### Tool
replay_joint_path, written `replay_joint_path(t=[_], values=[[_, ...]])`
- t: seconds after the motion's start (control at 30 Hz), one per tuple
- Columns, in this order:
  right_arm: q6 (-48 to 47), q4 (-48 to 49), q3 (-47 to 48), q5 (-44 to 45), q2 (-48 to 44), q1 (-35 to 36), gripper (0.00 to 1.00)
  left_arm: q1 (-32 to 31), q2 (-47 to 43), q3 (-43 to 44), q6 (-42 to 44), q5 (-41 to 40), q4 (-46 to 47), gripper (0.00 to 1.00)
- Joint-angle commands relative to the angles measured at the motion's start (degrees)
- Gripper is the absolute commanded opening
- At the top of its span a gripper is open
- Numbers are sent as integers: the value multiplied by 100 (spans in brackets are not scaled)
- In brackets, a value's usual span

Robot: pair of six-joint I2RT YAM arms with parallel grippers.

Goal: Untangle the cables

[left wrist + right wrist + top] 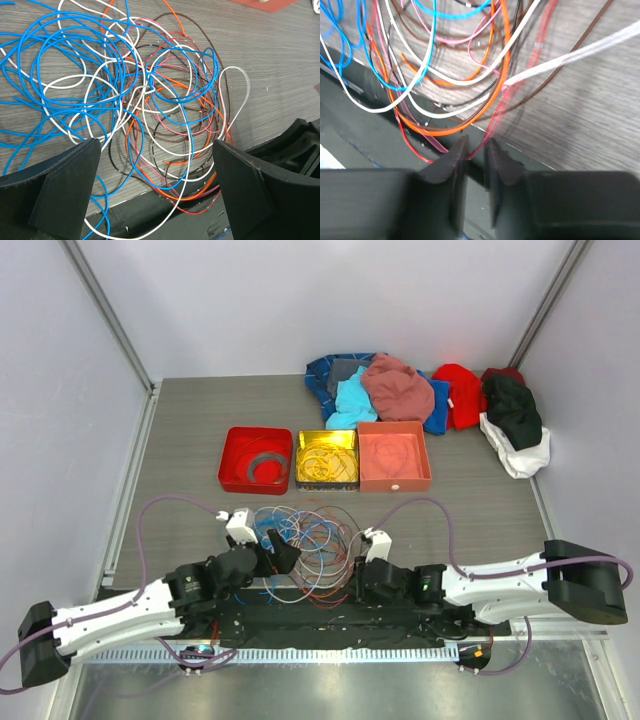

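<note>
Cables [308, 540] between left hand [156, 167], right hand [476, 148]

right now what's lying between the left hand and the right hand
The tangled cables fill the gap between left hand and right hand; the top external view shows it.

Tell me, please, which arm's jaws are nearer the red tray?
Left. The left arm holds its jaws open over the cables, just in front of the red tray. The right arm, jaws closing on the cables, sits further right, farther from the tray.
</note>
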Motion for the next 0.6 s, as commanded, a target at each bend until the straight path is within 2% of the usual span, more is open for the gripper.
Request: replay_joint_path(t=[0.0,0.17,0.33,0.43,0.57], values=[[-181,-1,368,875,-197,13,19,-11,114,114,47,-126,67,100],[-470,-633,762,1288,-740,22,1,-11,97,114,47,-117,67,99],[-1313,-1696,1763,1789,-1295,13,1,-11,-105,79,56,-178,14,99],[-2172,-2504,2896,2220,-1349,22,1,-11,-175,87,109,-257,31,99],[-3264,-2884,4634,2545,-1042,13,1,-20,-237,184,284,-371,49,100]])
